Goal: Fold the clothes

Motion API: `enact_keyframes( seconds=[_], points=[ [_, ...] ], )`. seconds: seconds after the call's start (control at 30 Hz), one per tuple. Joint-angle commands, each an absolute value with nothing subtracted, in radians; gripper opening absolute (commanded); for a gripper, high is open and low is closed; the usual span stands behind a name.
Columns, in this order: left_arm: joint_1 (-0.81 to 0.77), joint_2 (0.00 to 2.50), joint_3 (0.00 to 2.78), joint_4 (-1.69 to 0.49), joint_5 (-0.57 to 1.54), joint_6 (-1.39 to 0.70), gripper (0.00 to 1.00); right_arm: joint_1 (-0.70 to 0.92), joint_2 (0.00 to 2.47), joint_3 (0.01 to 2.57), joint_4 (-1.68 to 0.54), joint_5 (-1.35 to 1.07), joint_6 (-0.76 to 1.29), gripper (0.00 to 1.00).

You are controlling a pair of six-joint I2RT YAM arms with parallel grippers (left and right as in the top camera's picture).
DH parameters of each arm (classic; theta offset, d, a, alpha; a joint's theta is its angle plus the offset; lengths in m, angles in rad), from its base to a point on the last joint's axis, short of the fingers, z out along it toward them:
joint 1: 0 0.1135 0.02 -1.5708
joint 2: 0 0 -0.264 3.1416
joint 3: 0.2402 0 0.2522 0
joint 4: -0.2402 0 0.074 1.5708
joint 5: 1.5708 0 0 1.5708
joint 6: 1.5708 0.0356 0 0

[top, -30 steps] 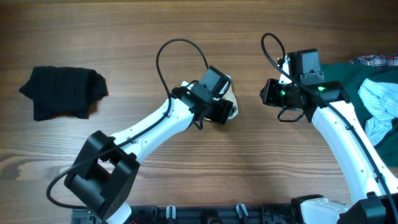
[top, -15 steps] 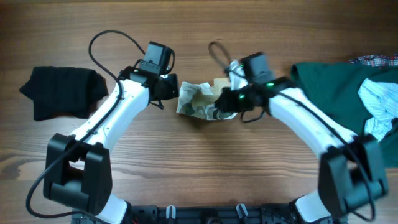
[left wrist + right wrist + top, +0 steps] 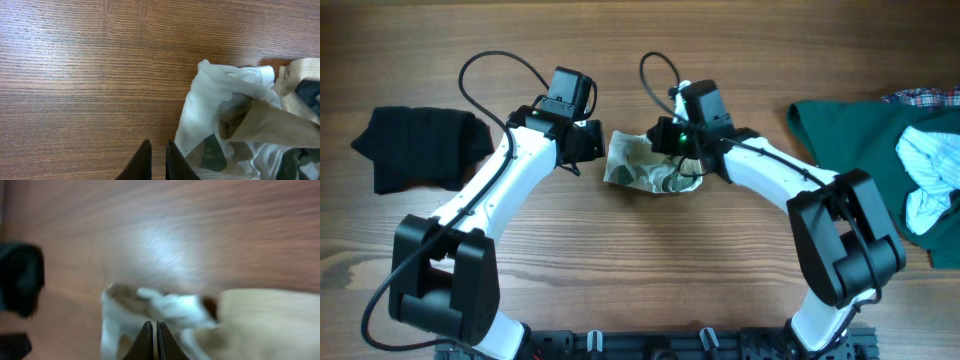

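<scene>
The cream-white garment (image 3: 638, 165) has tan and olive-green patches, beside a black garment (image 3: 420, 148), a dark green garment (image 3: 845, 135), a pale blue striped shirt (image 3: 932, 165) and a plaid cloth (image 3: 926, 97).

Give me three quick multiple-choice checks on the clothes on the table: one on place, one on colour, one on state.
1. Where is the black garment?
A. left end of the table
B. right end
C. middle

2. What colour is the big garment at the right?
A. red
B. dark green
C. yellow

3. How does the cream garment lie?
A. folded square
B. crumpled heap
C. spread flat

Answers:
1 A, it lies alone at the far left.
2 B, its cloth reads dark green from overhead.
3 B, it looks bunched and wrinkled in the overhead and left wrist views.
</scene>
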State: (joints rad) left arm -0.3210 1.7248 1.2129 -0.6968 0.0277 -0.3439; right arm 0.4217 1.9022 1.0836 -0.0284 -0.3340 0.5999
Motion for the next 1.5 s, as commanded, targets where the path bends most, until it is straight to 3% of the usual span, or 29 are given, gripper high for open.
enact_keyframes(
  seconds=[0.0,0.03,0.17,0.27,0.4,0.7,1.03,1.1,1.2,1.47],
  points=[
    [-0.316,1.703,1.23,-0.697,0.039,-0.356,0.11,0.358,1.9,1.09,-0.035,-0.316,0.614,0.04],
    [-0.316,1.703,1.23,-0.697,0.039,-0.355,0.11,0.342,1.89,1.092,-0.035,-0.429,0.522,0.06],
    [-0.316,1.703,1.23,-0.696,0.032,-0.352,0.12,0.335,1.842,1.092,-0.113,-0.629,0.262,0.37],
    [-0.316,1.703,1.23,-0.696,0.032,-0.352,0.13,0.334,1.808,1.092,-0.192,-0.629,0.107,0.44],
    [-0.316,1.703,1.23,-0.696,0.032,-0.352,0.13,0.34,1.805,1.092,-0.28,-0.62,-0.004,0.4],
    [-0.316,1.703,1.23,-0.698,0.033,-0.353,0.14,0.34,1.808,1.092,-0.3,-0.473,-0.005,0.33],
    [-0.316,1.703,1.23,-0.697,0.033,-0.353,0.14,0.393,1.811,1.092,-0.306,-0.425,-0.079,0.31],
    [-0.316,1.703,1.23,-0.697,0.033,-0.353,0.14,0.393,1.811,1.092,-0.307,-0.396,-0.074,0.25],
    [-0.316,1.703,1.23,-0.697,0.033,-0.353,0.14,0.392,1.811,1.092,-0.307,-0.306,-0.013,0.05],
    [-0.316,1.703,1.23,-0.696,0.033,-0.353,0.15,0.324,1.811,1.092,-0.301,-0.382,0.368,0.04]
  ],
)
